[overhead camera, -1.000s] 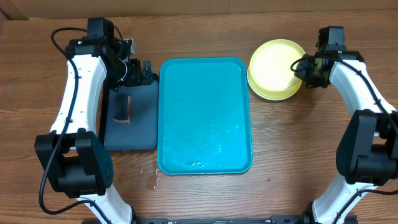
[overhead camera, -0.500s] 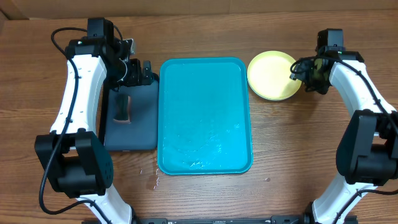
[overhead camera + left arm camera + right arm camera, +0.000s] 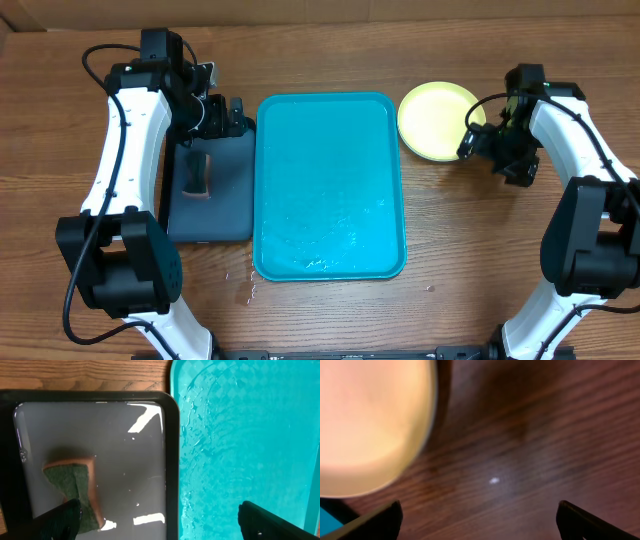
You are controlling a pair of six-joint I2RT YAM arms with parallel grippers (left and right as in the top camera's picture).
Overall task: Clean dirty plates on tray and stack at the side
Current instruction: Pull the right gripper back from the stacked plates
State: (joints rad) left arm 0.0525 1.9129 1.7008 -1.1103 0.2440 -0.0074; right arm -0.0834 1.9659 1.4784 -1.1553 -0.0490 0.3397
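Setting: robot lab bench. Indicators: left arm [image 3: 125, 140], right arm [image 3: 578, 125], white with black cabling, mounted at wood-grain table [image 3: 460, 250]; cardboard [image 3: 320, 8] along rear edge; teal tray [image 3: 330, 190] beside dark tray [image 3: 228, 195] holding sponge [image 3: 197, 176].

Yellow plate [image 3: 370, 425] blurred, cut off at top-left edge (right wrist); sponge [image 3: 75, 487] partly behind tool finger [image 3: 62, 519].
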